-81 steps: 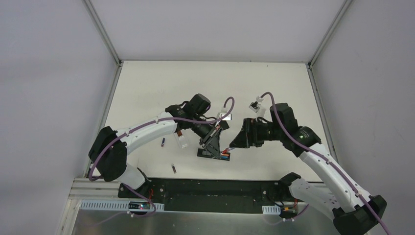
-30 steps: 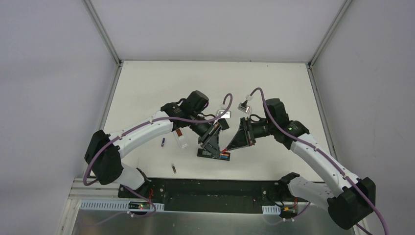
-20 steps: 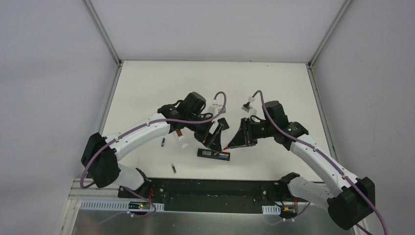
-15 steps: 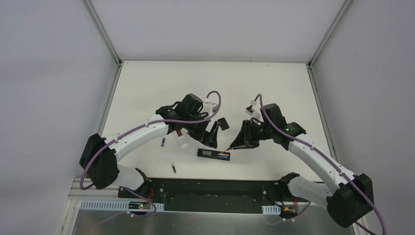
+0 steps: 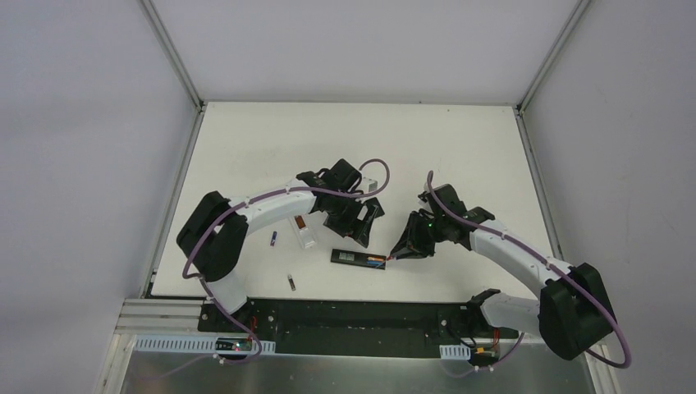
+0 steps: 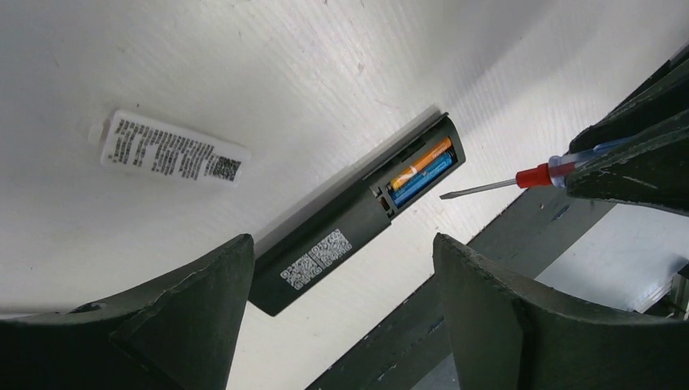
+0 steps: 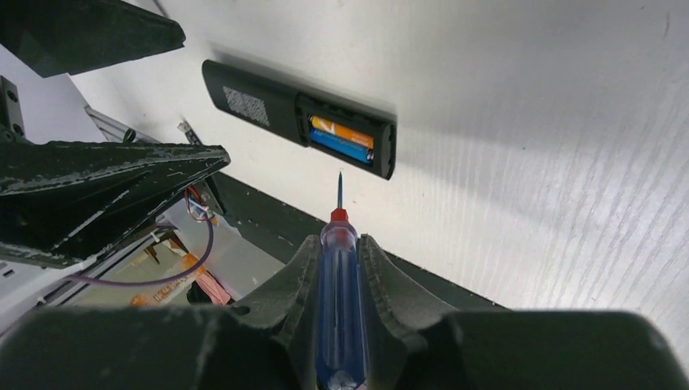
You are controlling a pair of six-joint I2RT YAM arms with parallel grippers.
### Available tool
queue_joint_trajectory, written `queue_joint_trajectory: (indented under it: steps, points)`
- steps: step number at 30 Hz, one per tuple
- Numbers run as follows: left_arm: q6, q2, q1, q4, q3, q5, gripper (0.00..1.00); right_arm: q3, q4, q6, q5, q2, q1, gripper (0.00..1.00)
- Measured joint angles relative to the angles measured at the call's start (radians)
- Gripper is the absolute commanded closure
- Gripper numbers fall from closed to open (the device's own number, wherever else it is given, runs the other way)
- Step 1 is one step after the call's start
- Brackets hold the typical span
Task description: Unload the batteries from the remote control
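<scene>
— Left gripper (image 5: 361,229) was spread wide, nothing between its fingers (image 6: 162,325). It hung over the left half of the black remote (image 5: 358,258). Did you log the other one?

— Right gripper (image 7: 340,244) was pinched on the blue-handled screwdriver (image 7: 340,292), the handle lying lengthwise between the pads. What about the surface?

— White table (image 5: 328,139), with both arms reaching in toward its near middle. The black remote lay flat there, close to the near edge, back side up, long axis running left to right.

— Was it touched by either gripper?

— Neither, so far as the wrist views showed. Its battery bay (image 7: 348,136) stood open at the right end.

— Other gear?

— A white oblong piece (image 5: 305,234) with a printed label lay to the left of the remote and a little farther back, apart from it. The screwdriver shaft pointed at the remote's open end. Its tip was just off the remote's near long side by the bay, with a sliver of table between them.

— And the batteries?

— Two batteries (image 6: 420,167) sat in the bay side by side, one orange, one blue. Two more lay loose on the table. A bluish cell (image 5: 274,239) was just left of the white piece. A dark cell (image 5: 290,282) was nearer, by the near edge, left of the remote.
</scene>
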Motion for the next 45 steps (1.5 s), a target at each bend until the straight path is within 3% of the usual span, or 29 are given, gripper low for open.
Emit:
queue_joint_trajectory:
  steps: [15, 30, 45]
  points:
    - [0.0, 0.061, 0.0, 0.021, -0.025, 0.013, 0.28, 0.002, 0.022, 0.029, 0.089, 0.072, 0.011, 1.0]
    - [-0.037, 0.051, -0.024, 0.057, -0.118, 0.05, 0.55, 0.104, 0.027, 0.015, 0.138, 0.152, 0.012, 1.0]
    - [-0.228, -0.012, -0.055, 0.111, -0.201, -0.045, 0.74, 0.184, 0.024, 0.025, 0.193, 0.182, 0.013, 1.0]
